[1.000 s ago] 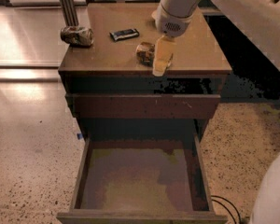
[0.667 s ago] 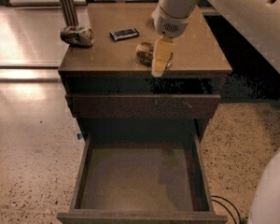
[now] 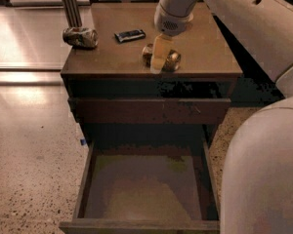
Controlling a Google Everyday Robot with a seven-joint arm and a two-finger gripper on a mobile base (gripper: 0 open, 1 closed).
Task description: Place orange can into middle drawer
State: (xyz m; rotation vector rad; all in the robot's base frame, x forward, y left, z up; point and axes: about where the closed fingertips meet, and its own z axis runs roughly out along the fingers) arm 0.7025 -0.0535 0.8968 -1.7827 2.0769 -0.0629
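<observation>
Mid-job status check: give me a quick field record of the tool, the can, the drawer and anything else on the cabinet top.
tool: over the cabinet top, at the orange can
orange can: on its side near the top's front edge, partly behind the tool
middle drawer: pulled open below, can not yet inside
other items: silvery can at left edge; dark packet beside it

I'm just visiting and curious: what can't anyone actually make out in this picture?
In the camera view:
- orange can: its middle is hidden by the end effector over it on the cabinet top.
- middle drawer: right front corner covered by the robot's body.
- dark packet: print too small to read.
</observation>
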